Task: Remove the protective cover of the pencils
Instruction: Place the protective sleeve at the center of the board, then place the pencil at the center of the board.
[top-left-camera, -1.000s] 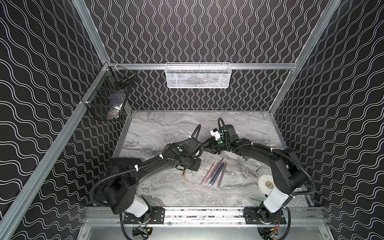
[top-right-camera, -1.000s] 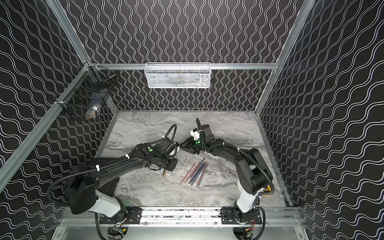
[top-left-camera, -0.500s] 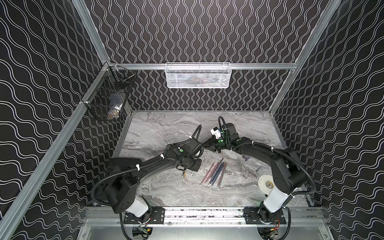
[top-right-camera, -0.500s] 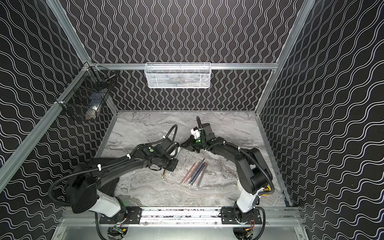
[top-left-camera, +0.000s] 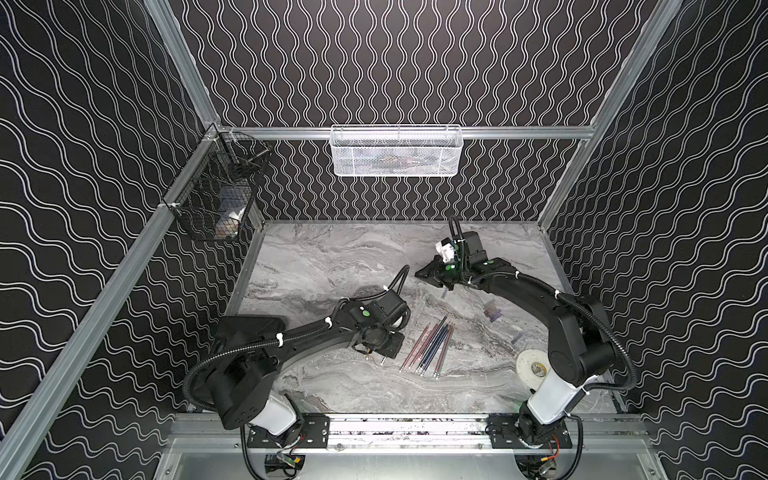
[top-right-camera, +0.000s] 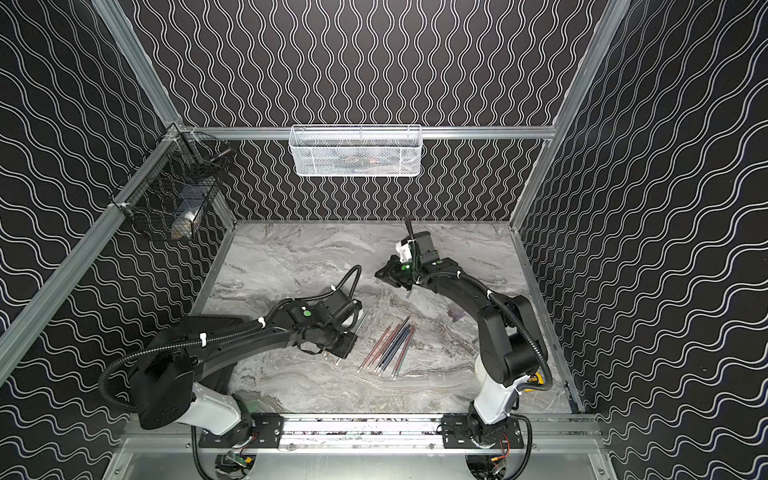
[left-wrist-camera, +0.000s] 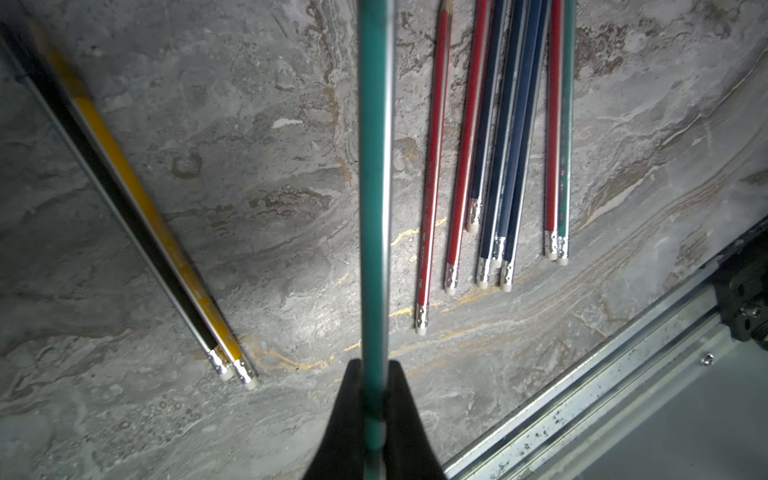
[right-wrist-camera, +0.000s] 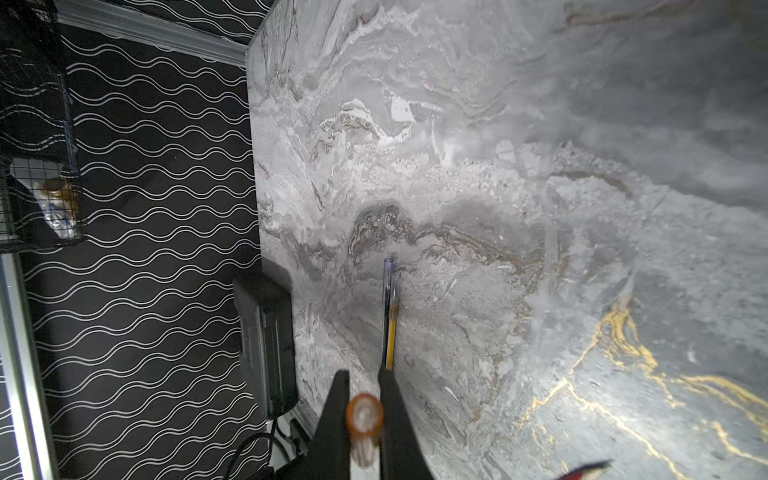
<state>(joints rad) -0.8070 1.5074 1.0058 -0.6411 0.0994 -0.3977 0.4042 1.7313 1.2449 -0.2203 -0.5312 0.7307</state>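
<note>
The green pencil (left-wrist-camera: 374, 166) is held in the left gripper (left-wrist-camera: 374, 368), whose jaws are narrow and closed on it. Its long axis runs straight out from the fingers, above the table (top-left-camera: 332, 257). The right gripper (top-left-camera: 420, 275) stands apart from the left one. It is closed on a small blurred orange piece (right-wrist-camera: 365, 415), which is judged to be a cover off its pencil.

The bundle (left-wrist-camera: 498, 124) of red, blue and green pencils lies just beside the held pencil and nearly parallel to it, with the erasers toward the gripper's side. On the other side the black and yellow pair (left-wrist-camera: 137, 216) lies slanted, its erasers near the left fingers. It is judged that the held pencil can be laid to the bundle by a short sideways shift, without turning, and that the left arm is the nearer one.

In the right wrist view a yellow pencil (right-wrist-camera: 390, 332) is seen with a clear cover (right-wrist-camera: 388, 270) on its tip. This one is judged not yet done.
</note>
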